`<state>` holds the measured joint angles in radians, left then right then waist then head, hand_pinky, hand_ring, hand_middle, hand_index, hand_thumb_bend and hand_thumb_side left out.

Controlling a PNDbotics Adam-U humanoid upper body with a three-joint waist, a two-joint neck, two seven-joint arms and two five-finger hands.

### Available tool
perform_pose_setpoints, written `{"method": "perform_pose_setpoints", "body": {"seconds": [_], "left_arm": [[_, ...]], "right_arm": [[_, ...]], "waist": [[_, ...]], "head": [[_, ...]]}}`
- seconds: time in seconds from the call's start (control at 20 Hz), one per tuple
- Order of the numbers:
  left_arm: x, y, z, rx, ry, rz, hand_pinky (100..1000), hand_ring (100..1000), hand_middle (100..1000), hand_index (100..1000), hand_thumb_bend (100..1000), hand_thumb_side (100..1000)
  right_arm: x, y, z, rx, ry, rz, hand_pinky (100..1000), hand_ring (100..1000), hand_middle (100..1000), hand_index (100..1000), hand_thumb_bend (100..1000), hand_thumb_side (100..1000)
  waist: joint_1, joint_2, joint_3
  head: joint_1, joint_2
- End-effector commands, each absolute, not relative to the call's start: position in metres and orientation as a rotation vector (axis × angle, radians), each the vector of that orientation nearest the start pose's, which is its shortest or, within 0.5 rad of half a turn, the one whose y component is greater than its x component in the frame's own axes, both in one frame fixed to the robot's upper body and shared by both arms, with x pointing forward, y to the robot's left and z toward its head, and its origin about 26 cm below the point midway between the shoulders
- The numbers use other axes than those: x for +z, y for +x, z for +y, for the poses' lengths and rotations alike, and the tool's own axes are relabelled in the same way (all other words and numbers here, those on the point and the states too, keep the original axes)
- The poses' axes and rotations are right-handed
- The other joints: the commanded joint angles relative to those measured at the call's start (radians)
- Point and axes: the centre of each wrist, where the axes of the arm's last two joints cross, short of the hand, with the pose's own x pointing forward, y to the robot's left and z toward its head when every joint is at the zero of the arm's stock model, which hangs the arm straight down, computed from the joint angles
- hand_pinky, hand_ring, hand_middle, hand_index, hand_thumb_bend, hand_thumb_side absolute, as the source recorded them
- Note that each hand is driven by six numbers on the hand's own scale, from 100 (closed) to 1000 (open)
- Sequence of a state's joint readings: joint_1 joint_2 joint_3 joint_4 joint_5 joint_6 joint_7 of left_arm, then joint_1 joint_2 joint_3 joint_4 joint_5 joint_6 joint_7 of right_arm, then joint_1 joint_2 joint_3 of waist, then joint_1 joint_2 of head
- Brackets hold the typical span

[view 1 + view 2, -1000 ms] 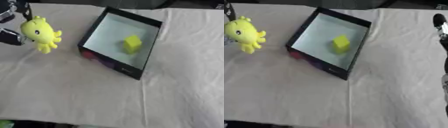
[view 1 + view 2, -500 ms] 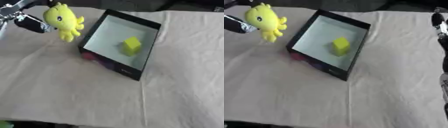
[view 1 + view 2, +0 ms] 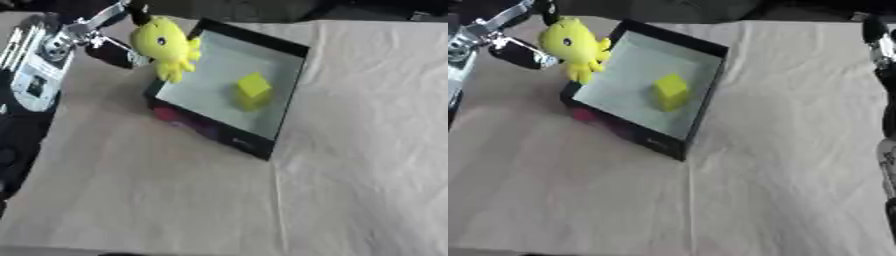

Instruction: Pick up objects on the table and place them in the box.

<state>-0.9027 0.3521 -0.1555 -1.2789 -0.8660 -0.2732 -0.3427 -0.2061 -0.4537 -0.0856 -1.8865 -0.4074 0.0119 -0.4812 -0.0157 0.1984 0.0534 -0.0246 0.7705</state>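
A yellow plush toy hangs in the air over the left rim of the box, a black-walled tray with a pale floor. My left hand comes in from the upper left and is shut on the toy, with one dark finger over its top. A yellow block lies on the box floor, right of the toy. My right hand shows only as a black and silver strip at the right edge of the right eye view, far from the box.
A beige, wrinkled cloth covers the table. The box stands askew at the upper middle. My left forearm is raised over the cloth at the left edge of the view.
My left hand has carried the yellow toy to the right, from left of the box to over its left rim. The block and the right hand have stayed put.
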Motion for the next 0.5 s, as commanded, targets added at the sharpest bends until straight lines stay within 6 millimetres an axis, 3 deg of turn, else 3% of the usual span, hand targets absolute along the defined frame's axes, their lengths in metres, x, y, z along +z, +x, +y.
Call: {"method": "perform_pose_setpoints", "body": {"seconds": [0.05,0.5], "left_arm": [[0.253,0.449,0.202,-1.524,0.935,-1.905,664,514,469,431,297,100],[0.275,0.461,0.169,-1.482,1.046,-1.961,668,519,471,433,300,100]], "right_arm": [[0.186,0.301,-0.322,-0.328,-0.237,-2.105,961,921,947,858,598,303],[0.192,0.306,-0.317,-0.361,-0.209,-2.123,961,922,947,858,595,305]], "waist": [[0.000,-0.022,-0.006],[0.000,-0.006,-0.050]], "head": [[-0.004,0.000],[0.012,0.000]]}}
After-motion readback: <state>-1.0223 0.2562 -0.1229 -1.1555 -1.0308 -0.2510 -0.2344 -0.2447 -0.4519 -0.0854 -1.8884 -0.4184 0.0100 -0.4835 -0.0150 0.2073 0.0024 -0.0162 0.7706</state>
